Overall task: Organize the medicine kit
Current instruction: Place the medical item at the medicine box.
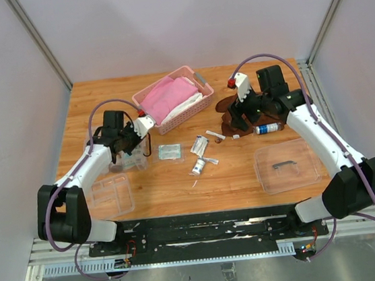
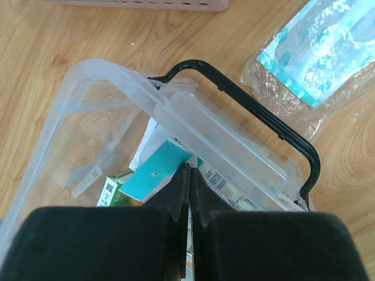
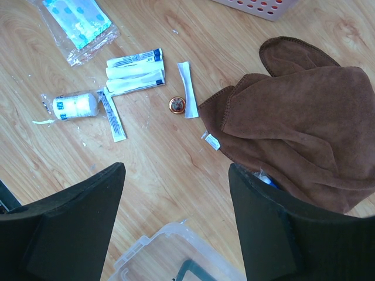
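Left wrist view shows the left claw (image 2: 188,171) pressed fully shut, with the clear medicine kit box (image 2: 76,99) directly beneath it. The right claw (image 3: 176,172) gapes wide and empty over the surface (image 3: 170,146), with the kit lid (image 3: 155,249) beneath its base-ward side.

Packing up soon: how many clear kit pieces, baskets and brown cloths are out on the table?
Clear kit pieces: 3 (box, tray, lid)
Basket: 1
Brown cloth: 1
Total: 5
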`<state>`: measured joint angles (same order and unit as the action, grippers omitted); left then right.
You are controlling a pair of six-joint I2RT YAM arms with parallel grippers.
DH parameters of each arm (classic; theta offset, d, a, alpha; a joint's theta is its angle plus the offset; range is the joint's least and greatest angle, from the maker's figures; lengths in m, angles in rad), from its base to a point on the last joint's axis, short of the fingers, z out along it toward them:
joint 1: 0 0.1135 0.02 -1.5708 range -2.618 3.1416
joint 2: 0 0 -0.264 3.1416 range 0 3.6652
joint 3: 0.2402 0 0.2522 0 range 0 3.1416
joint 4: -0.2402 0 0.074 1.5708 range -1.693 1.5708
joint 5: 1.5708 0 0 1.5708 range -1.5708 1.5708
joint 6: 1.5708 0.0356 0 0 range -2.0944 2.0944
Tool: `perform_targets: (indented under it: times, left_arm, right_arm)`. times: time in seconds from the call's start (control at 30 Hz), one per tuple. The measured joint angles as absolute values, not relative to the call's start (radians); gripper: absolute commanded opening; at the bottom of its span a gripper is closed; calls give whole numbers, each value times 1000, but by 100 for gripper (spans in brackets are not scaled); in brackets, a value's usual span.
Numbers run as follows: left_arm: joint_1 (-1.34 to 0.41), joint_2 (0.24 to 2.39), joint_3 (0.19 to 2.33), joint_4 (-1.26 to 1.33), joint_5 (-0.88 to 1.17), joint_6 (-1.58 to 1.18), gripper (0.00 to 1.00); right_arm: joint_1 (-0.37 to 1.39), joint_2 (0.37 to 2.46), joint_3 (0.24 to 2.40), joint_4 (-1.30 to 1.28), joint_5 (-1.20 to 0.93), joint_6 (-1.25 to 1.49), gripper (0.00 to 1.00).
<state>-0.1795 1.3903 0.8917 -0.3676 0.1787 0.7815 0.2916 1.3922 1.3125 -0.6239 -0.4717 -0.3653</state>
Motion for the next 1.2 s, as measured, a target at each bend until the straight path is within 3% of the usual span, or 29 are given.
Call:
perform_targets:
  times: [0.27, 0.63, 0.83, 1.13, 1.2]
  left_arm:
    - [-179, 1396, 888, -345, 181, 717, 15]
    - [-178, 1329, 873, -338, 174, 660, 51]
    - [-178, 1214, 865, -326, 156, 635, 66]
    - [-178, 989, 730, -188, 120, 590, 99]
    - [-178, 949, 693, -147, 104, 582, 99]
  right_arm:
    - [292, 1399, 1312, -624, -472, -365, 73]
    - [292, 1399, 1312, -624, -473, -365, 73]
    - [292, 1399, 1312, -624, -483, -365, 73]
    - [292, 1399, 1308, -624, -517, -365, 73]
    - [292, 1399, 1303, -621, -530, -365, 74]
